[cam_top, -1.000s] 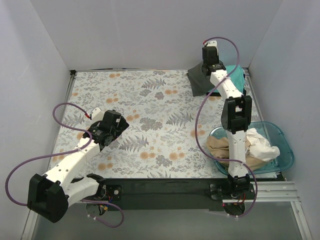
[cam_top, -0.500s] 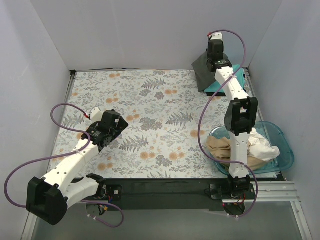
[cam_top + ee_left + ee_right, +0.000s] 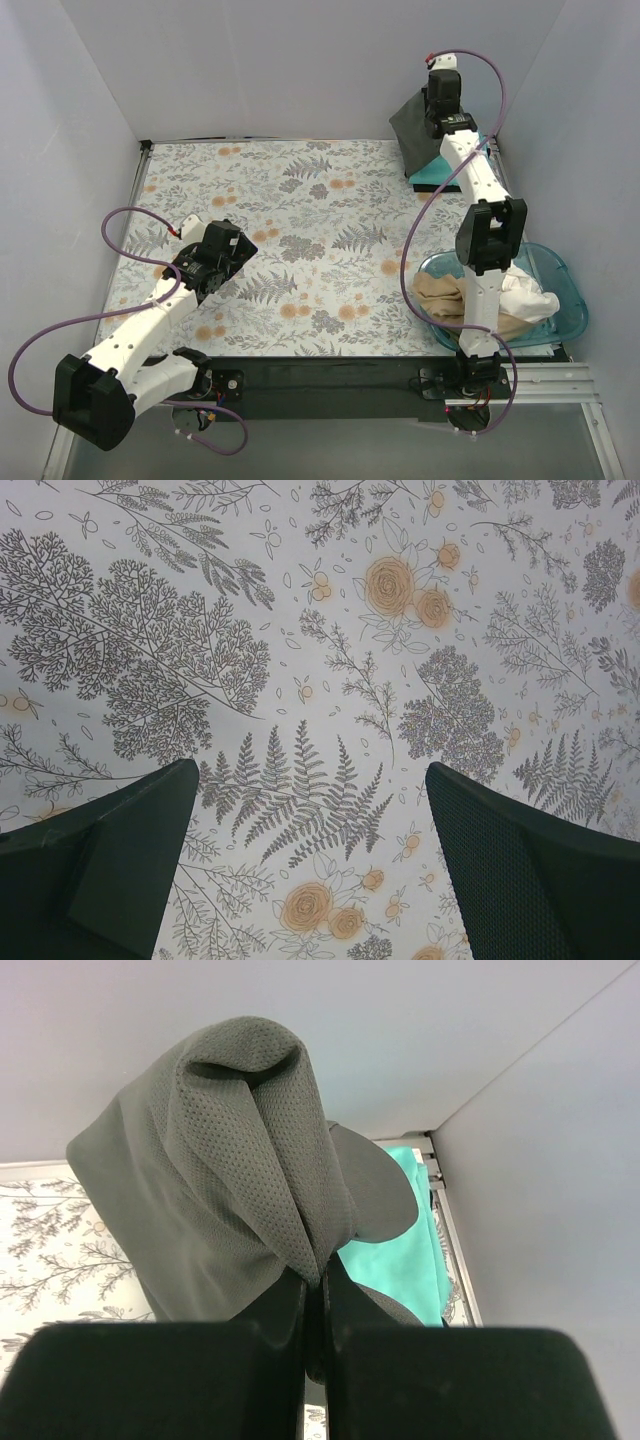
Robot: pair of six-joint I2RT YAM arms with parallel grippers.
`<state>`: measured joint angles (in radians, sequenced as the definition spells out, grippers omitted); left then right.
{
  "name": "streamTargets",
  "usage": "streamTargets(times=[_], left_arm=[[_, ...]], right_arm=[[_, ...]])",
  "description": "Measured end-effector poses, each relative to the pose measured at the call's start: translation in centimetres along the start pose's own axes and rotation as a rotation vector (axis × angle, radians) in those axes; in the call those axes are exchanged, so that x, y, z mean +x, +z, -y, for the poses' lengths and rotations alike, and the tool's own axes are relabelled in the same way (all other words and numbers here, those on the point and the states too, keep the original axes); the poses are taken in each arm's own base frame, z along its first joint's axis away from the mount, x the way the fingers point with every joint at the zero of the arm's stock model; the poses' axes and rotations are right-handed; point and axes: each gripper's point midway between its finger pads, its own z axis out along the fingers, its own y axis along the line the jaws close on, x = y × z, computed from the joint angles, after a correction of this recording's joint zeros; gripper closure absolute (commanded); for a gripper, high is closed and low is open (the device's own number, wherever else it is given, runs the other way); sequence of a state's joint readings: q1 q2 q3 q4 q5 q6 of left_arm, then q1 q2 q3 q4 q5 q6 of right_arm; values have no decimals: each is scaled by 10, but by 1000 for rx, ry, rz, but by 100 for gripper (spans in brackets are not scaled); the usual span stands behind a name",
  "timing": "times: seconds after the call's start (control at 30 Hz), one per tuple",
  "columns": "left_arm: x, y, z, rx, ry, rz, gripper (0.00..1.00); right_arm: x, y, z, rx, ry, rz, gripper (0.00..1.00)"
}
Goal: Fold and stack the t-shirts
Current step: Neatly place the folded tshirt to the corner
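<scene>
My right gripper [image 3: 436, 122] is at the far right corner, shut on a fold of the dark grey t-shirt [image 3: 412, 135], which it holds lifted above the teal t-shirt [image 3: 446, 176]. In the right wrist view the grey cloth [image 3: 210, 1190] is pinched between the closed fingers [image 3: 316, 1300], with the teal shirt [image 3: 405, 1250] lying flat below. Tan [image 3: 440, 292] and white [image 3: 525, 290] shirts lie bunched in the blue basin [image 3: 570, 300]. My left gripper [image 3: 228, 262] hangs open and empty over the floral cloth [image 3: 320, 660].
The grey back wall and right wall stand close behind the lifted shirt. The floral tablecloth [image 3: 300, 230] covers the table. The blue basin sits at the near right beside the right arm's base.
My right gripper has lifted the dark grey shirt up and toward the back wall, uncovering more of the teal shirt. The left arm has barely moved.
</scene>
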<state>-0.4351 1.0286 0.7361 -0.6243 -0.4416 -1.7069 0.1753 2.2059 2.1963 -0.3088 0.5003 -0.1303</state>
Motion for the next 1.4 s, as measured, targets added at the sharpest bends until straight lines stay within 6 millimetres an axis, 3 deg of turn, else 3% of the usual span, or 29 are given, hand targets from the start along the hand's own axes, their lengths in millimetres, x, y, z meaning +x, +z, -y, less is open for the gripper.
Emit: streamTargets(times=[0.2, 0.57, 0.93, 1.4], left_arm=[[1, 0, 1, 4, -1, -4, 3], [1, 0, 1, 4, -1, -4, 2], [4, 4, -2, -16, 10, -14, 2], [0, 4, 5, -12, 8, -10, 2]], right_arm=[[-9, -7, 5, -21, 19, 19, 99], [23, 7, 16, -22, 44, -52, 99], [78, 55, 31, 23, -5, -147, 99], [117, 82, 66, 95, -4, -205, 99]])
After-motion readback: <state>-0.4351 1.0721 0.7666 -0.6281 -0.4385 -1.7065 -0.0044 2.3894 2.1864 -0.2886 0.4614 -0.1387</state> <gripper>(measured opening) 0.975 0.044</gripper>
